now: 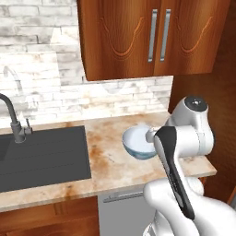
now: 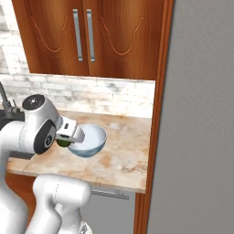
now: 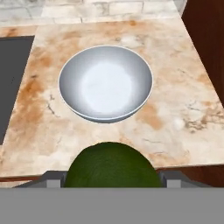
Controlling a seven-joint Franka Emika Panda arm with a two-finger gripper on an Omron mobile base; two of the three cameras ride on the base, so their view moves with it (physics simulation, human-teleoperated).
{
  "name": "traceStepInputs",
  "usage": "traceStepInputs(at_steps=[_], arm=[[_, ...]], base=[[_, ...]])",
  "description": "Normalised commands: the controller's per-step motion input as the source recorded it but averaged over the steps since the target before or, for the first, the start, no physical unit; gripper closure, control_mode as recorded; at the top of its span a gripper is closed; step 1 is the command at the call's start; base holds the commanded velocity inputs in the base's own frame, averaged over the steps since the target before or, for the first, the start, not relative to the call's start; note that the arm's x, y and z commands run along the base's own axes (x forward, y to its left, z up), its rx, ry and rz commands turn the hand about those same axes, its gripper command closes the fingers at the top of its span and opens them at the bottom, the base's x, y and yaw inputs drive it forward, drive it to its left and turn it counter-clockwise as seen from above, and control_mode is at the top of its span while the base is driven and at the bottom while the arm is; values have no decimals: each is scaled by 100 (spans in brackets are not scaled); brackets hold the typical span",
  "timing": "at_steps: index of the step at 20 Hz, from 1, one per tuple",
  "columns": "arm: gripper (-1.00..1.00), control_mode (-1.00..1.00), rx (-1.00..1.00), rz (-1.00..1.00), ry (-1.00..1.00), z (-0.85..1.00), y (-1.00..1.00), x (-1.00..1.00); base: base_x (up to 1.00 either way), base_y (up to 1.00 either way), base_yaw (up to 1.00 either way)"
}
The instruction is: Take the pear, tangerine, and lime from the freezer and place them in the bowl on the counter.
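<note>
Pincer [image 3: 112,186] clamps my lime [image 3: 112,166] at bottom centre; bowl [image 3: 106,83] sits mid-frame on counter [image 3: 175,113], sink [image 1: 41,154] at left.

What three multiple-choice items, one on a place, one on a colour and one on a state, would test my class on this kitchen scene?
1. Where does the bowl stand?
A. in the sink
B. on the counter, right of the sink
C. on a freezer shelf

2. What colour is the fruit in the gripper?
A. dark green
B. orange
C. yellow

3. What is in the bowl?
A. a tangerine
B. two fruits
C. nothing

Answers:
1 B, since the left base view shows the bowl on the marbled worktop beside the sink.
2 A, since the hand view shows a dark green round fruit, likely the lime, between the finger tips.
3 C, since the hand view shows its bare pale inside.
</note>
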Motion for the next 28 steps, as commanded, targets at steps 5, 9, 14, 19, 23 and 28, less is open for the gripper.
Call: traceStepInputs(at_steps=[5, 9, 14, 19, 23, 28], arm=[[100, -100, 0, 0, 5, -49, 3, 63], [100, -100, 0, 0, 6, -49, 1, 54], [100, -100, 0, 0, 4, -33, 0, 49], [100, -100, 0, 0, 0, -16, 0, 52], [100, -100, 0, 0, 2, -40, 0, 36], [100, -100, 0, 0, 1, -41, 0, 29]], base=[[0, 0, 0], [0, 0, 0], [0, 0, 0], [0, 0, 0], [0, 0, 0], [0, 0, 0]])
